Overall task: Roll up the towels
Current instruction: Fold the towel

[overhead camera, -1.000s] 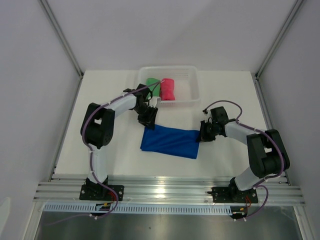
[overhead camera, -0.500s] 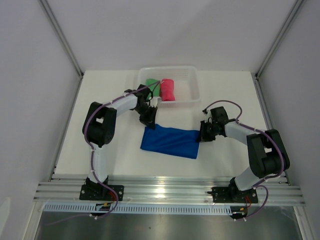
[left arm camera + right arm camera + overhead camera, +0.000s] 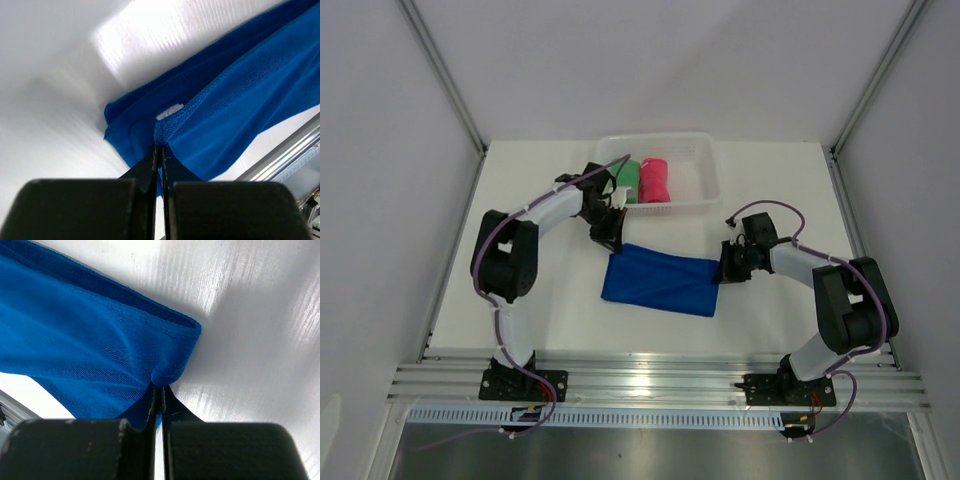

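Note:
The blue towel (image 3: 660, 282) lies folded flat mid-table. My left gripper (image 3: 611, 240) is shut on its far left corner; in the left wrist view the gripper (image 3: 160, 146) pinches a bunched hem of the blue towel (image 3: 240, 95). At the towel's right end my right gripper (image 3: 722, 268) is shut too, and the right wrist view has that gripper (image 3: 159, 386) clamped on a fold of the blue towel (image 3: 75, 340). The green towel (image 3: 626, 180) and the pink-red towel (image 3: 656, 179) sit rolled, side by side, in the basket.
The white slotted basket (image 3: 708, 172) stands at the back of the table, just beyond my left wrist. Grey walls and slanted frame posts (image 3: 450, 85) close in the table. A metal rail (image 3: 650, 385) carrying both arm bases runs along the near edge.
My left gripper has shut on the blue towel's far left corner, and the left arm's elbow has swung left and slightly toward the near edge. The right arm has stayed put.

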Available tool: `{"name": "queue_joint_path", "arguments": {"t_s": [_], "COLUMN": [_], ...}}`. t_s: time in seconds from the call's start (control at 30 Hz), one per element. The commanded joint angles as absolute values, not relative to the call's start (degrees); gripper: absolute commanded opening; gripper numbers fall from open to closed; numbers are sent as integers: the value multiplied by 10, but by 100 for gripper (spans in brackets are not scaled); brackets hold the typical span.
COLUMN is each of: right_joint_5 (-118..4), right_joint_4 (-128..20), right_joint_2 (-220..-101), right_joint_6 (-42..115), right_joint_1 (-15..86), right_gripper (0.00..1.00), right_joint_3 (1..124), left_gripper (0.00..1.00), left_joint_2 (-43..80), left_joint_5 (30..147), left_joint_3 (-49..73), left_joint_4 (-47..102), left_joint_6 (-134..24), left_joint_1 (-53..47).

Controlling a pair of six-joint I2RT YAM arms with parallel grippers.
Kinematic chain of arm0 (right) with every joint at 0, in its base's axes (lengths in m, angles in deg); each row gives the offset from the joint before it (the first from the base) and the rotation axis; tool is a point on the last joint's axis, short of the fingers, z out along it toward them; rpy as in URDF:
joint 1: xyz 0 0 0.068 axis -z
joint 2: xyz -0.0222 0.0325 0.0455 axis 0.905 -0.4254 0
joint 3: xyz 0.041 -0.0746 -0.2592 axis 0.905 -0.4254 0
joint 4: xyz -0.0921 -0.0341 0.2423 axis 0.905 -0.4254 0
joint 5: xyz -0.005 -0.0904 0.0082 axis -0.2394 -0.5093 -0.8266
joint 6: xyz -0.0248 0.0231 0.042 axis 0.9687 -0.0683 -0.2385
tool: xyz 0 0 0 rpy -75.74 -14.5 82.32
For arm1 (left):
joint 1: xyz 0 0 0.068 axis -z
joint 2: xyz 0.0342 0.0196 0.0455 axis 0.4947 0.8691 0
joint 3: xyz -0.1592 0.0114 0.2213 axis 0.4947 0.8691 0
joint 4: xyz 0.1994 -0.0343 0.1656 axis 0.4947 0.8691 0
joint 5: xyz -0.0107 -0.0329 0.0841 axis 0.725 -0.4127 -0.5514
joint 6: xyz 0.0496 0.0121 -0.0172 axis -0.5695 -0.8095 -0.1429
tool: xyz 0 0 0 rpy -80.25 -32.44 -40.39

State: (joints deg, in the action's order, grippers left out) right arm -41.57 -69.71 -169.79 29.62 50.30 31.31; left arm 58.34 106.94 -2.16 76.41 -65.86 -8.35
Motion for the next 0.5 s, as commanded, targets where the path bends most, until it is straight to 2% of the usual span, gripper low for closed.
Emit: {"name": "queue_joint_path", "arguments": {"t_s": [0.0, 0.13, 0.23, 0.27, 0.37, 0.47], "right_joint_5": [-414, -408, -397, -394, -387, -385], "right_joint_4": [-680, -677, -672, -673, -682, -702], "right_joint_2": [-1712, -1719, -1721, -1718, -1707, -1671], "right_joint_6": [314, 315, 317, 317, 315, 308], "right_joint_1": [507, 507, 507, 507, 507, 507], "right_gripper": [2, 4, 19, 30, 37, 40], "right_joint_3": [335, 343, 347, 349, 355, 349], "left_gripper": [1, 1, 1, 1, 1, 1], "left_joint_2": [528, 525, 536, 541, 560, 571], "left_joint_5": [1051, 1033, 1024, 1024, 1041, 1047], "left_joint_3": [0, 28, 36, 32, 28, 23], "left_joint_4": [792, 786, 772, 771, 768, 772], "left_joint_6": [-691, -699, -698, -699, -704, -703], "left_joint_1": [-94, -106, -120, -122, -122, -122]}}
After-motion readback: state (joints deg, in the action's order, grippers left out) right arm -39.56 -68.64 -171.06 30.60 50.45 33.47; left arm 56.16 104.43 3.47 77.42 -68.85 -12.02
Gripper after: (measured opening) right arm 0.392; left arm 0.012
